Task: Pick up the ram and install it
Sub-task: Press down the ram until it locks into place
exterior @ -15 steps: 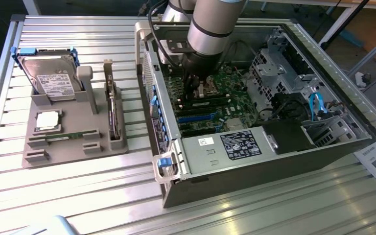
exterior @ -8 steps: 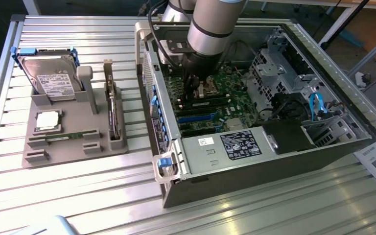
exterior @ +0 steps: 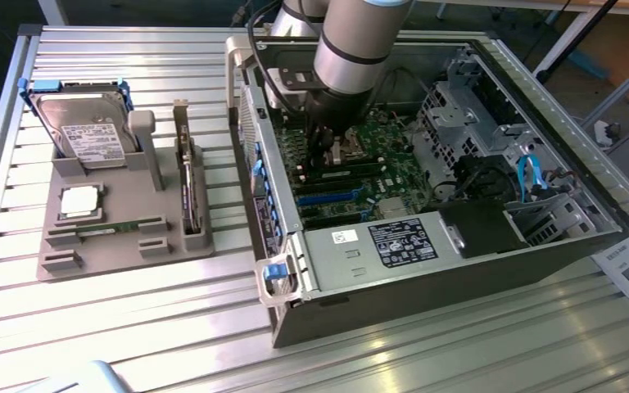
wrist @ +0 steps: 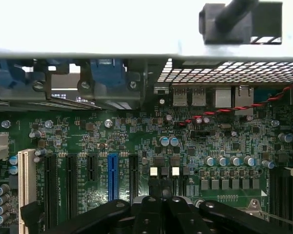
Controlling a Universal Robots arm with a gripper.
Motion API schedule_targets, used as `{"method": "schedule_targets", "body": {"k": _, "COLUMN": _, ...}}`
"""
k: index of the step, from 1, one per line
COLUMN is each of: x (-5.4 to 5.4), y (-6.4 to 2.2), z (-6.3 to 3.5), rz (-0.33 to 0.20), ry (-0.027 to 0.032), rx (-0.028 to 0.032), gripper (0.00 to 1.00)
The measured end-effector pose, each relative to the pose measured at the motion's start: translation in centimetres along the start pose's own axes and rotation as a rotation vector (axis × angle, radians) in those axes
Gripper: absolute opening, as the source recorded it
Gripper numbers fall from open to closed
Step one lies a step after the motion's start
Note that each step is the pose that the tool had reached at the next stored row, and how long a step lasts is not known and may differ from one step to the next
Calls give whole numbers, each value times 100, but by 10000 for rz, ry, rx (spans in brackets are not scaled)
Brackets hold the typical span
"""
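Slatted metal desk (exterior: 128, 327): clenched claw (exterior: 331, 151) sits inside the open computer case (exterior: 424, 270), thin green ram stick (exterior: 112, 226) lying lengthwise toward the exterior view's left.

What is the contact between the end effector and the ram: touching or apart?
Apart. The exterior view shows the end effector inside the computer case, while the ram lies in the gray holder outside it.

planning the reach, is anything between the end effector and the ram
Yes: the end effector sits inside the computer case, and the case wall and an upright card stand between it and the ram.
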State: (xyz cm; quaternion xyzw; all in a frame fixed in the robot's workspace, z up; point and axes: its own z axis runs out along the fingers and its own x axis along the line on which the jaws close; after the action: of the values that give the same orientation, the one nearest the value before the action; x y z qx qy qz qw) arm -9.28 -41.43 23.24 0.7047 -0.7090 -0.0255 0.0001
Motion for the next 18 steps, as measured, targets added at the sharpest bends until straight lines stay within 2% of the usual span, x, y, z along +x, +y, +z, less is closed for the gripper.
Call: {"method": "schedule_targets", "body": {"k": 18, "x": 35, "y": 0, "z": 3, "rz": 0, "ry": 1, "rx": -1, "gripper": 10}}
